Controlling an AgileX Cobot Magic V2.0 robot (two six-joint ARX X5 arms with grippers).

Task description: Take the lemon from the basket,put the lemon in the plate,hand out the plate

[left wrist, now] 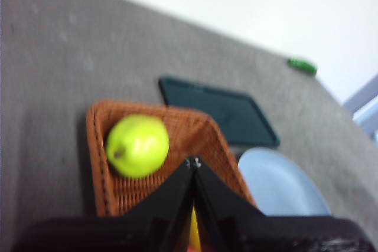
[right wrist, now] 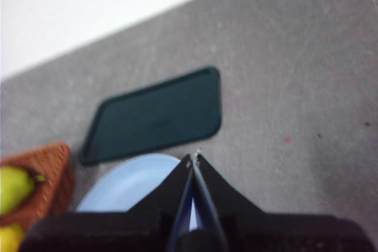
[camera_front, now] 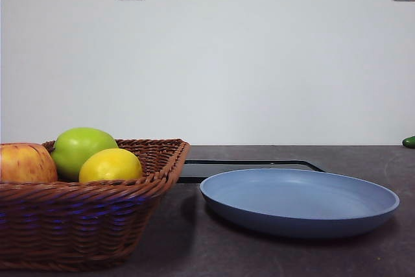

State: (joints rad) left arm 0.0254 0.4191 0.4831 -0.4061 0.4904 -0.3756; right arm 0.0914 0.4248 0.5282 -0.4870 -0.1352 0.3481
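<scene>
Clearly nothing has started: the lemon (camera_front: 110, 165) sits in the basket (camera_front: 97, 225), both grippers' fingers (left wrist: 190, 172) closed, empty. Next, the right gripper must open and descend; the plate (camera_front: 298, 202) waits alongside.

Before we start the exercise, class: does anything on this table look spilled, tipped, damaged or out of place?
Nothing stands out. The lemon and two apples sit in the upright basket, the plate lies flat and empty beside it, and the black tray lies flat behind.

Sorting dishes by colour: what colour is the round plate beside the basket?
Plain light blue; the plate shows best in the front view.
</scene>
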